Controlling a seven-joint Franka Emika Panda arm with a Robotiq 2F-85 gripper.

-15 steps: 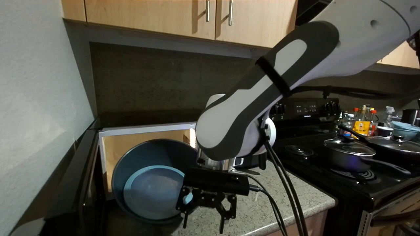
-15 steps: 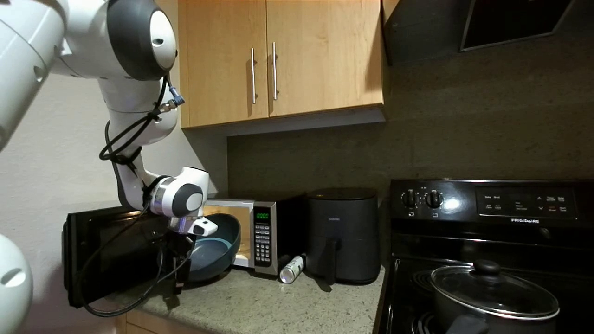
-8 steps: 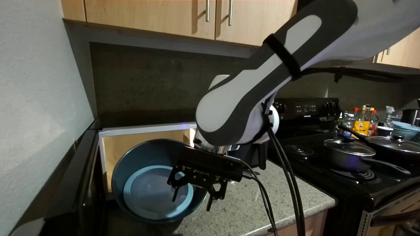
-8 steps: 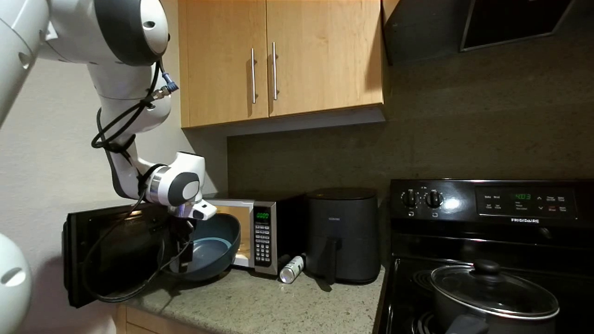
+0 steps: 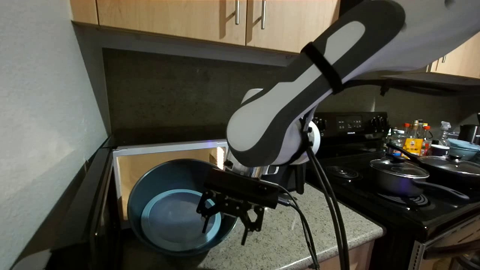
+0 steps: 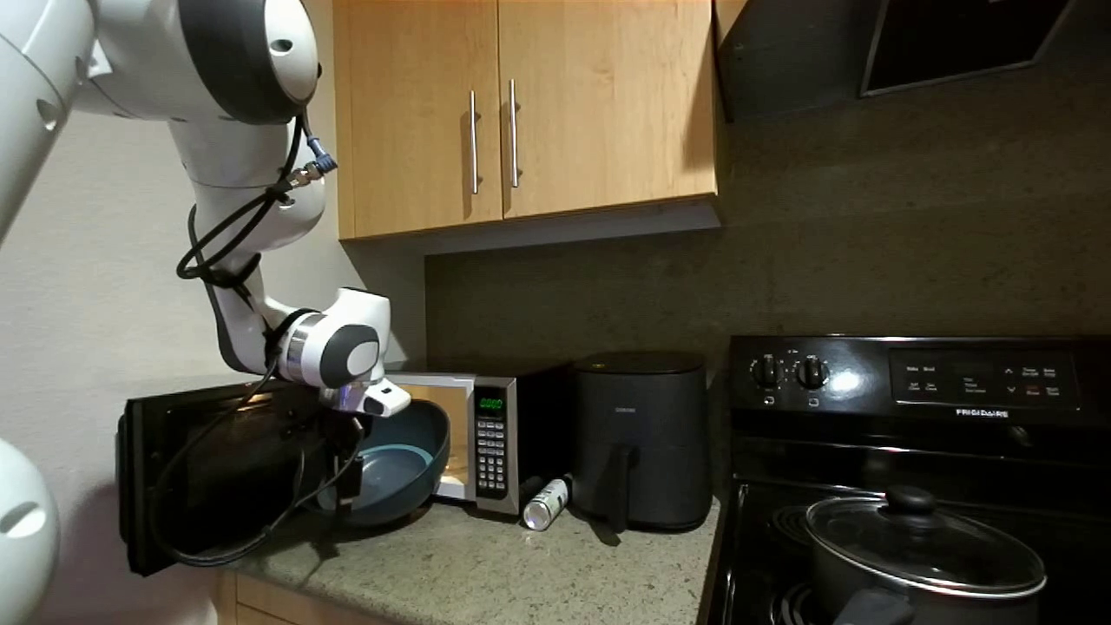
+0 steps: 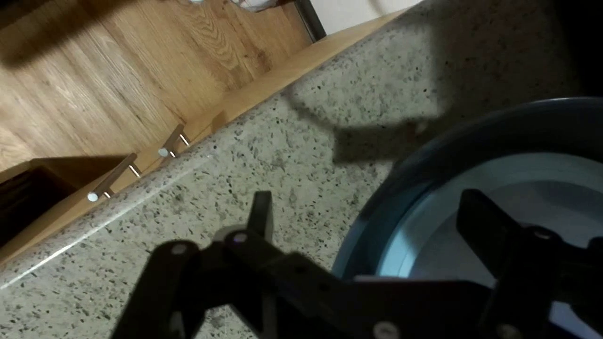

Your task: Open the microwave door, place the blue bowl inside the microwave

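Since a second ago the gripper has risen, tilted and shifted toward the blue bowl, with only a slight drift in the last half second; bowl, microwave door and microwave unmoved. Fingers spread wide apart. Wrist view: one fingertip above the bowl's interior, its mate above the countertop, the bowl's rim running between the two; clearance over the rim cannot be judged. Bowl stands on the countertop toward the end by the wall, set back from the front edge, in front of the microwave's lit opening. Appears tipped, microwave-side rim the higher; whether it touches the microwave, cannot tell. Door swung wide, standing along the wall-side end. In an exterior view, a black air fryer stands near the countertop's opposite end, beside the Frigidaire range; a white can lies on its side between air fryer and microwave. Glass-lidded saucepan on the range.
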